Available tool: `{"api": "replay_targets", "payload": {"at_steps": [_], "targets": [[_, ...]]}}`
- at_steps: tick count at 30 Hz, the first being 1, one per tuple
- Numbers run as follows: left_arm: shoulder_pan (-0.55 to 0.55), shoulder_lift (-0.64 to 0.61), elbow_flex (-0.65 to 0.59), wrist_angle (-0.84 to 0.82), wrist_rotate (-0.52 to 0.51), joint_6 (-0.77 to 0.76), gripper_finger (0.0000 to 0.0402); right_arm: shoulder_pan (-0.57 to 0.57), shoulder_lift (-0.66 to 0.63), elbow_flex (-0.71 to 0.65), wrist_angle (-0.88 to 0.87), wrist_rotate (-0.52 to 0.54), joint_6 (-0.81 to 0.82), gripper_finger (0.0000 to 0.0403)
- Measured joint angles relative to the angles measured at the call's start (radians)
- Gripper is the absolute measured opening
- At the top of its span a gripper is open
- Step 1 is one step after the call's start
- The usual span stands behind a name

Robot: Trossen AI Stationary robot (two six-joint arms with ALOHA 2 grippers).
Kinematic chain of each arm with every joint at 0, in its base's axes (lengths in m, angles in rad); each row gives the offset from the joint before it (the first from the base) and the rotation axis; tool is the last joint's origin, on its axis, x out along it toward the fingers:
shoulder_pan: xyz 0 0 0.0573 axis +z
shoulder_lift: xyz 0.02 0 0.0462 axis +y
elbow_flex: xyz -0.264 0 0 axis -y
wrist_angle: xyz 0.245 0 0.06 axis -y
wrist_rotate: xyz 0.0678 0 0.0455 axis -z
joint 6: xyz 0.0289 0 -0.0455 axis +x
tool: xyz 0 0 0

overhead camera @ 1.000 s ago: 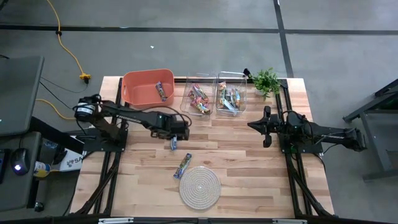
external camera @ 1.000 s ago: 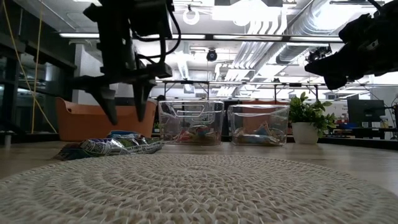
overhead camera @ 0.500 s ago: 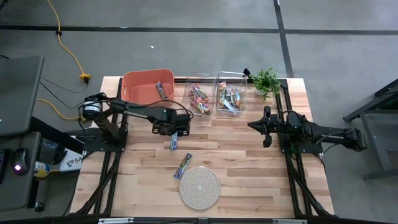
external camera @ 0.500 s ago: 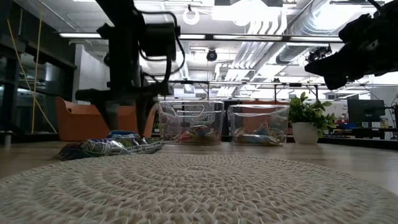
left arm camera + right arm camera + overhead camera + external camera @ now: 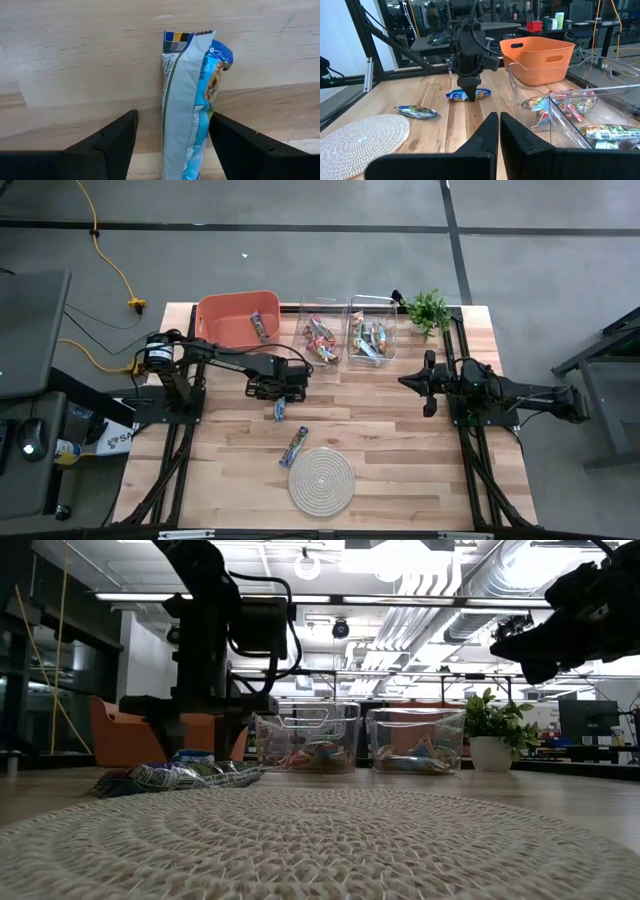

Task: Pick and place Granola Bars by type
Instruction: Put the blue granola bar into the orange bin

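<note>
1. The left gripper (image 5: 170, 137) is down at the table with its two dark fingers (image 5: 107, 142) spread apart, one on each side of a slim blue-and-silver wrapped granola bar (image 5: 190, 105); neither finger visibly touches the wrapper, so nothing is pinched yet.
2. In the left wrist view the bar's long axis runs straight away from the gripper, up the middle of the gap, so the fingers would close across its narrow width. That alignment looks right for a grasp.
3. From above, this bar (image 5: 280, 409) lies on the light wooden table (image 5: 400, 450) directly under the left gripper (image 5: 283, 392), near the table's middle.
4. A second blue-wrapped bar (image 5: 294, 445) lies apart from the first, just beside the round coiled rope mat (image 5: 321, 480).
5. Beyond the gripper stand an orange plastic bin (image 5: 230, 320) holding one bar, and two clear plastic containers (image 5: 320, 330) with bars in them.
6. The left arm is much the nearer; the right gripper (image 5: 428, 383) waits well apart at the right side, its fingers pressed together (image 5: 495, 135).
</note>
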Motion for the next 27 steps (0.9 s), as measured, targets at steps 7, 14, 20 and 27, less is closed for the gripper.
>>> {"api": "replay_targets", "payload": {"at_steps": [7,14,20,27], "targets": [[0.000,0.002,-0.002,-0.001,0.009,0.006,0.0212,0.000,0.000,0.000,0.000,0.000,0.000,0.0000],[0.000,0.003,-0.003,-0.001,0.026,0.014,0.0147,0.000,0.000,0.000,0.000,0.000,0.000,0.0000],[0.001,-0.008,-0.003,0.000,0.045,0.024,0.0107,0.000,0.000,0.000,0.000,0.000,0.000,0.0000],[-0.002,-0.026,0.004,0.004,0.095,0.042,0.0080,0.000,0.000,0.000,0.000,0.000,0.000,0.0000]]}}
